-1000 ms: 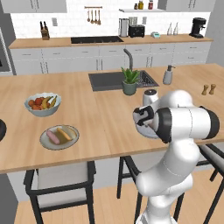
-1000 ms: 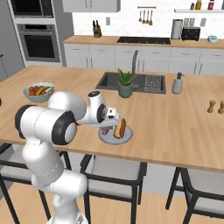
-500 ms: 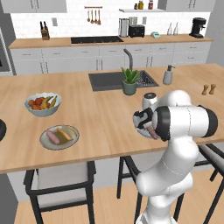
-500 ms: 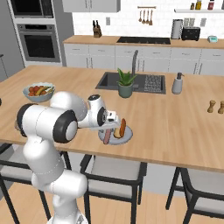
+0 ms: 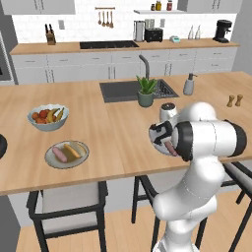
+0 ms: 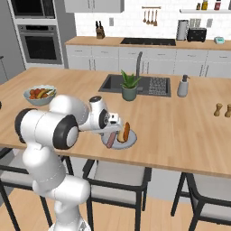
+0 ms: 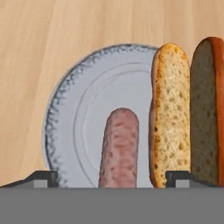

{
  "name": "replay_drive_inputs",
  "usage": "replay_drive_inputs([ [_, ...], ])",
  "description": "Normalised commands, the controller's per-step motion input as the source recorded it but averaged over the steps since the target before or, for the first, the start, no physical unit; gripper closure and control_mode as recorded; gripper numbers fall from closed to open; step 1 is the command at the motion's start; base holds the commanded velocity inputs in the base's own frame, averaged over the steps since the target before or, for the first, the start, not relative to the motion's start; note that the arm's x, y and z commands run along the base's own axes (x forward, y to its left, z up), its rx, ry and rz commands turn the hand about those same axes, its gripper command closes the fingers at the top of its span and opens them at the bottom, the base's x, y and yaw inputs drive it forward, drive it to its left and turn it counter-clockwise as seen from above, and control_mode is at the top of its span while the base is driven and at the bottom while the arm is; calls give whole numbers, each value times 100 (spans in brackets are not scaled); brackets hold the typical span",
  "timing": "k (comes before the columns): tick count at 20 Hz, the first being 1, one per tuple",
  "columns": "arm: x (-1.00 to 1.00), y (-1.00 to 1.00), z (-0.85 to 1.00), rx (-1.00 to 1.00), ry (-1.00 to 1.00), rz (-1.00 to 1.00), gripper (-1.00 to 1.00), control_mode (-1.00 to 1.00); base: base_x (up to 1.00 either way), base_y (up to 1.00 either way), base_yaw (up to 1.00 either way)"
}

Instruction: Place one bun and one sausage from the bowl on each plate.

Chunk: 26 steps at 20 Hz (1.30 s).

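Observation:
My gripper (image 7: 113, 177) hangs open over a grey-rimmed plate (image 7: 87, 118), its two fingertips (image 7: 41, 177) set wide apart. A pinkish sausage (image 7: 119, 144) lies on that plate between the tips, touching neither. Beside it rests a split orange-brown bun (image 7: 173, 113). In the right base view the same plate (image 6: 131, 143), bun (image 6: 126, 131) and sausage (image 6: 111, 140) sit near the counter's front edge, under the gripper (image 6: 112, 131). A second plate (image 5: 51, 161) to the left carries a sausage (image 5: 59, 154) and a yellow bun (image 5: 72, 150). The dark bowl (image 5: 1, 146) peeks in at the left edge.
A pale fruit bowl (image 5: 47, 116) stands behind the left plate. The sink (image 5: 123, 90), a potted plant (image 5: 145, 93) and a soap bottle (image 5: 188, 85) lie further back. Salt and pepper shakers (image 5: 234, 101) stand at the right. Chairs line the counter's front.
The jaws have opened wide and let go of the sausage, which now lies on the plate beside the bun. The arm has barely shifted.

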Motion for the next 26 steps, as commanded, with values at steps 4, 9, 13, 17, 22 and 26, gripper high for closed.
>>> replay_drive_inputs([
  [4,-45,23,68,7,-3,0,-100,-100,0,0,0],
  [9,-66,25,76,36,0,0,-100,-100,0,0,0],
  [13,-70,49,73,39,0,0,-100,-100,0,0,0],
  [17,-70,32,93,10,2,0,-100,-100,0,0,0],
  [22,-81,37,80,-6,3,2,-100,-100,0,0,0],
  [26,-100,39,26,-11,-4,0,-100,-100,0,0,0],
])
